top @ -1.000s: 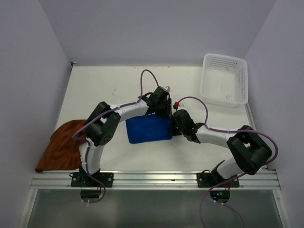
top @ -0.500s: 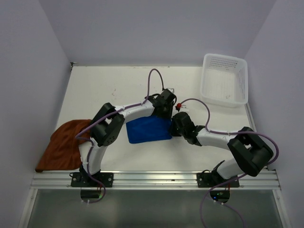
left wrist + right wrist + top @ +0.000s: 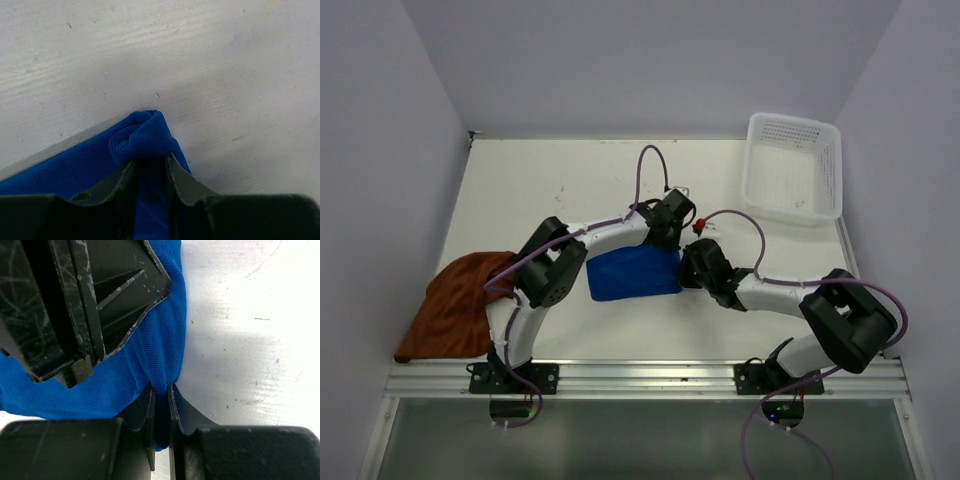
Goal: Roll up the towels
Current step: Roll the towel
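Note:
The blue towel (image 3: 630,273) lies folded at the table's middle. My left gripper (image 3: 672,240) is closing on its far right corner, where the cloth bunches into a small curl (image 3: 142,135). My right gripper (image 3: 686,268) is shut on the towel's right edge (image 3: 167,360), just below the left one; the left gripper's body fills the upper left of the right wrist view. The rust-brown towel (image 3: 455,308) lies crumpled at the table's left edge, apart from both grippers.
A white perforated basket (image 3: 792,168) stands at the far right corner. Walls close in the table on the left, back and right. An aluminium rail (image 3: 640,375) runs along the near edge by the arm bases.
Both grippers have stayed almost in place at the towel's right edge; the blue towel's far right corner has curled over and the towel looks a little narrower.

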Action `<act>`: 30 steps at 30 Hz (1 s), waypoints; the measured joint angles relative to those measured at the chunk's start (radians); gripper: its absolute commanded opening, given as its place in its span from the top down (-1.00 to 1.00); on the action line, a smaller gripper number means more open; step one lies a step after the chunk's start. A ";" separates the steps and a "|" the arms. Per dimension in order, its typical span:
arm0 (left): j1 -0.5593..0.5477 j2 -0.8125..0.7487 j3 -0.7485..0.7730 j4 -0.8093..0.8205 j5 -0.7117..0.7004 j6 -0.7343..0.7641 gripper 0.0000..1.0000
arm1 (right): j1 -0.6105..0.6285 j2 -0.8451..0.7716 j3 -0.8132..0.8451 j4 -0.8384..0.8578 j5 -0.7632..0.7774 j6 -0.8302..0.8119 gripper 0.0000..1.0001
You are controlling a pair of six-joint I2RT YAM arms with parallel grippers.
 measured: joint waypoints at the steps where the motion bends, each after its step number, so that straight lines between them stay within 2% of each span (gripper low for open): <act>1: 0.000 0.002 0.002 -0.003 -0.003 0.001 0.56 | 0.000 0.000 -0.003 0.005 0.000 0.000 1.00; 5: 0.000 0.013 0.021 -0.018 -0.006 0.001 1.00 | 0.002 -0.002 -0.016 0.027 0.004 0.000 1.00; 12: 0.008 0.014 0.023 -0.003 0.033 -0.010 1.00 | 0.029 -0.012 -0.025 0.034 0.047 -0.012 1.00; 16: 0.041 -0.031 -0.076 0.111 0.128 -0.054 1.00 | 0.076 -0.026 -0.011 -0.007 0.121 -0.042 1.00; 24: 0.119 -0.095 -0.263 0.350 0.358 -0.144 1.00 | 0.173 -0.024 0.100 -0.209 0.278 -0.095 1.00; 30: 0.144 -0.095 -0.304 0.442 0.477 -0.180 1.00 | 0.256 0.044 0.236 -0.425 0.436 -0.121 1.00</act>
